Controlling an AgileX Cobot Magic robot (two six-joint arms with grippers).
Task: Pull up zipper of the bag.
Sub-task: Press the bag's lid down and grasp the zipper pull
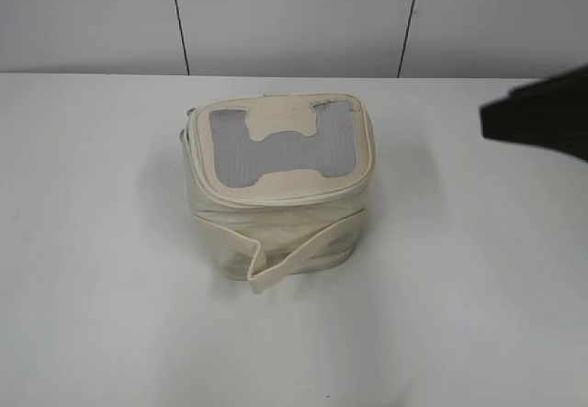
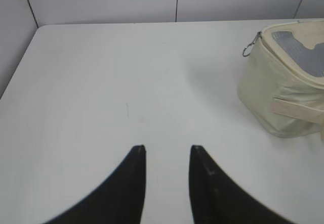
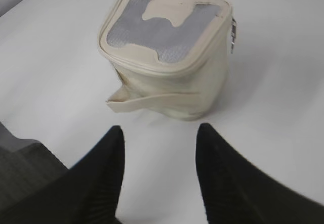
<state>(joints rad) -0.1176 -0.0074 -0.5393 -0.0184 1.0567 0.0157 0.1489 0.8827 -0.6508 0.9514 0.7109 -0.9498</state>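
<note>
The left gripper [image 2: 167,150] hangs jaws apart over bare table [image 2: 101,82], holding nothing. The right gripper [image 3: 159,130] likewise gapes empty, near one bag [image 3: 167,52] at frame centre. The bag stands upright, lid up. One zipper [image 2: 248,48] ring shows at its corner.

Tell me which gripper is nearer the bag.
Right, probably. The right gripper hangs open just short of the bag, aimed at it. The left gripper is open over bare table, bag off to its side.

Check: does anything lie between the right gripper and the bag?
Nothing: only bare table separates the open right gripper from the bag, per the right wrist view.
</note>
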